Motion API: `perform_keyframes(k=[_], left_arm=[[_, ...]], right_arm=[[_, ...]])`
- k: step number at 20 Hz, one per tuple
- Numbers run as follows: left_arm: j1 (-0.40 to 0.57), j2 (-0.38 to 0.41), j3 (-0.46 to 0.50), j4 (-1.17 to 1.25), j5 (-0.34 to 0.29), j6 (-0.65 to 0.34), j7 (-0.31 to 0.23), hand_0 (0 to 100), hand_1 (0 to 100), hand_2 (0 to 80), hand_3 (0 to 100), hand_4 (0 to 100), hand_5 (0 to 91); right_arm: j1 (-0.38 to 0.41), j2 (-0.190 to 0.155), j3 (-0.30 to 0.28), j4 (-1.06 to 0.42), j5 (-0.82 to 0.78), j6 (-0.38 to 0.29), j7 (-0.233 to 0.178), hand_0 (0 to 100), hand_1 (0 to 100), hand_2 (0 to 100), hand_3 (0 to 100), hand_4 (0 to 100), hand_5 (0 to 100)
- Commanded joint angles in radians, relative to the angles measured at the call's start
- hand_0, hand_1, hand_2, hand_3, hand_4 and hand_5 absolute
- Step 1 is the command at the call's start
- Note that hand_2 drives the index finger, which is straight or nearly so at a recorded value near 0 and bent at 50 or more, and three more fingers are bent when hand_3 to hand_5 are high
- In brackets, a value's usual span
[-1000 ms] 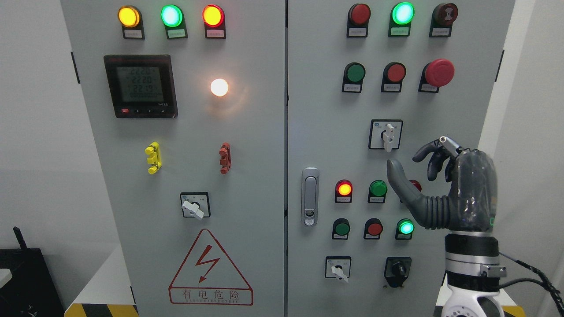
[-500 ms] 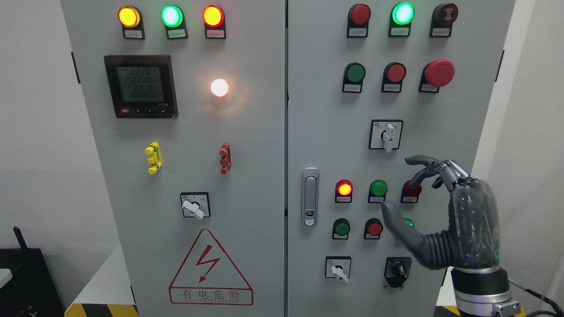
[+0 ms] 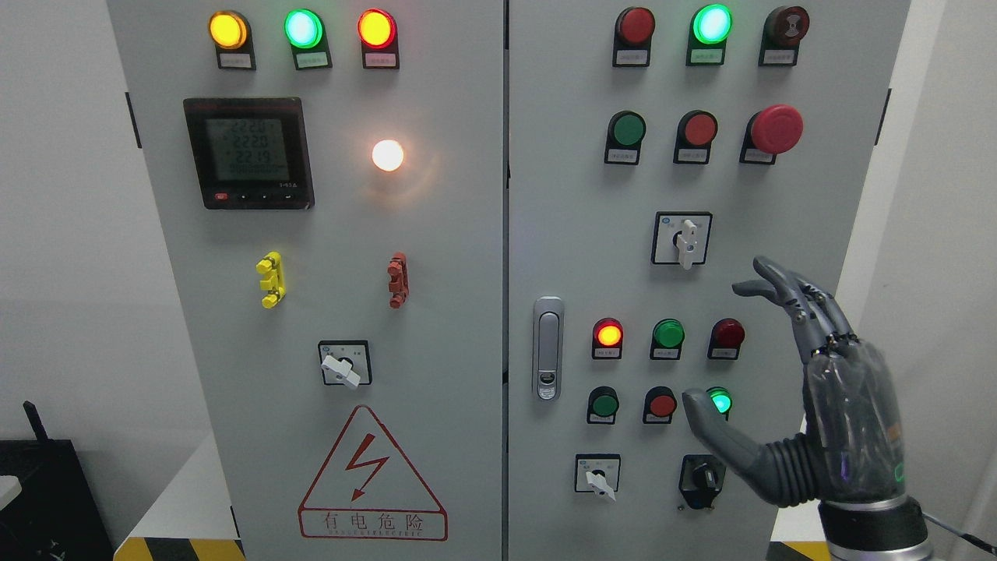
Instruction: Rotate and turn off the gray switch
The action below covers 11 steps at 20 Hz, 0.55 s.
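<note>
- Now the right hand (image 3: 810, 405) stands in front of the panel (image 3: 779, 195), fingers (image 3: 787, 300) spread wide and thumb (image 3: 720, 436) stretched left, holding nothing.
- The gray switch (image 3: 685, 241) sits up and to the left of the fingertips, apart from them; its handle (image 3: 686, 248) runs vertically, long end pointing down.
- Only this arm shows, so it is the nearer one; the left is out of sight.
- Count: three pale rotary switches of this kind, plus one black knob (image 3: 705, 477) just beside the thumb's base.
- Which position means off is probably printed on the plate, but it's too small to read.
</note>
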Motion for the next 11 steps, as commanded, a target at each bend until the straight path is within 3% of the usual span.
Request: perform_keyframes(k=[1,11], left_arm=[[-0.009,0.0,0.008,-0.026,0.02,0.001,0.0,12,39,0.0,0,0,0.0],[-0.009,0.0,0.008,-0.026,0.02,0.001,0.0,12,39,0.0,0,0,0.0]], right_arm=[[0.022,-0.042,-0.006,-0.034,0.002,0.002,-0.001,14,28,3,2,0,0],[0.033,-0.041,-0.006,-0.034,0.002,0.003,-0.001,14,29,3,2,0,0]])
